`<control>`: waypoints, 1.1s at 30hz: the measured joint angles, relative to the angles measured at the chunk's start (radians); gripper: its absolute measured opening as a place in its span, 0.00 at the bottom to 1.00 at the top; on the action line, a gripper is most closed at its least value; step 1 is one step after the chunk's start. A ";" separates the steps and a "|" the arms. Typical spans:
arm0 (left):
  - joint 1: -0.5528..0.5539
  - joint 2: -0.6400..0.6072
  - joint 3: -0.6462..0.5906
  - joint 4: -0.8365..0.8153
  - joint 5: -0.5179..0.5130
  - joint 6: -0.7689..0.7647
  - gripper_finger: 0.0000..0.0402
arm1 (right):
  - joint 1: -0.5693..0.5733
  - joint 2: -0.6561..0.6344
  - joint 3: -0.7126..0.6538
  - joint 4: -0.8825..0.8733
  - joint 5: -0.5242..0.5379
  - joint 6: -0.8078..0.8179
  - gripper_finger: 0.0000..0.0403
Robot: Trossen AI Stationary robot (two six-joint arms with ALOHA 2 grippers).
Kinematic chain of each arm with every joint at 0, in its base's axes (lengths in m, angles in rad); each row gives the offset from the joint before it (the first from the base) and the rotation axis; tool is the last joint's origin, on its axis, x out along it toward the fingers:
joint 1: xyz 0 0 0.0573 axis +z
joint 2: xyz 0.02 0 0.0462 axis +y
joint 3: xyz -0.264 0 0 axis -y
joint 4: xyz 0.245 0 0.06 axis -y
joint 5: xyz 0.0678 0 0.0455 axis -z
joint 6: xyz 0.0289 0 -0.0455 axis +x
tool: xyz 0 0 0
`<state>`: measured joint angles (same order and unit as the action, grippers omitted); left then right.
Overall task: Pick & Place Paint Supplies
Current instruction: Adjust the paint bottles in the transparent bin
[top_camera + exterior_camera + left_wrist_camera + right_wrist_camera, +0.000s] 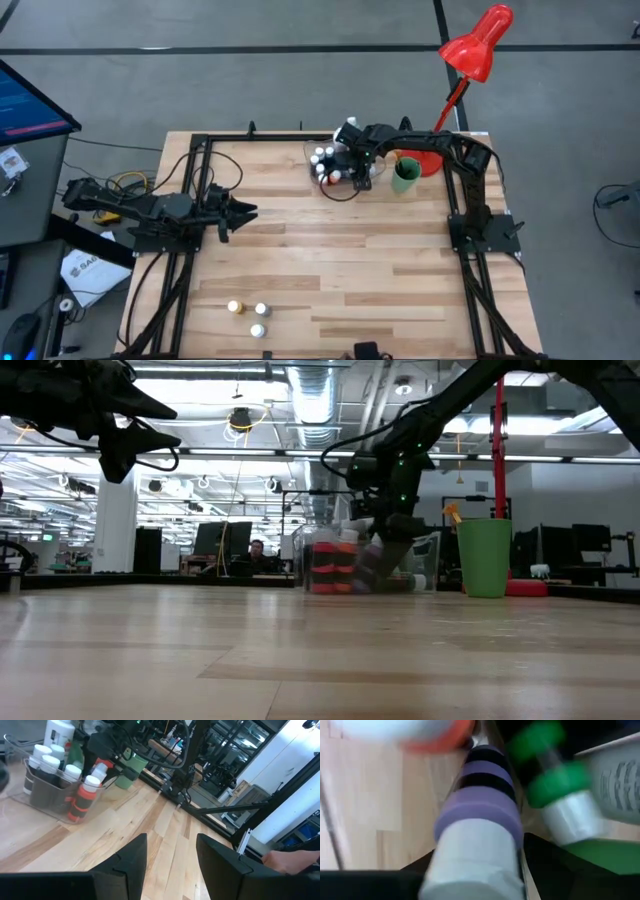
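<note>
A clear tray [335, 192] at the table's far middle holds several white-capped bottles [50, 767], one of them red [80, 800]. My right gripper [355, 172] points down over the tray, half open around a purple bottle [368, 568] that leans at a slant; in the right wrist view a green bottle [560, 795] stands beside it. Three small bottles [250, 315] stand on the table near its front left. My left gripper [245, 212] hovers open and level over the table's left side, with nothing between its fingers. My right gripper is closing on the purple bottle at its white cap [470, 860], one finger on either side, coming from above and pointing steeply down. The bottle leans tilted below the fingers, its lower end [362, 586] down at the tray; whether it rests there I cannot tell.
A green cup [405, 176] stands just right of the tray, with a red lamp's base [430, 162] behind it. Bare wood lies between the tray and the three small bottles. A monitor [30, 100] and cables sit off the table's left edge.
</note>
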<state>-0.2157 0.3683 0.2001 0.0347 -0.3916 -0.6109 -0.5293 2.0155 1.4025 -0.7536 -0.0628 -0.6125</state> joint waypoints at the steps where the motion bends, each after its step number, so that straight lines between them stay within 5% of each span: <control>1: 0.000 0.000 0.000 -0.001 0.000 0.000 0.40 | 0.000 0.000 0.000 -0.001 0.000 0.000 0.47; 14: 0.000 0.000 0.000 0.000 0.000 0.000 0.40 | 0.025 0.000 0.019 -0.012 0.012 0.000 0.18; 33: 0.000 0.000 0.000 0.000 0.000 0.000 0.40 | 0.033 0.009 0.159 -0.087 0.072 0.068 0.17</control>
<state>-0.2157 0.3683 0.2001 0.0345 -0.3916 -0.6107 -0.4962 2.0243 1.5618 -0.8407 0.0095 -0.5443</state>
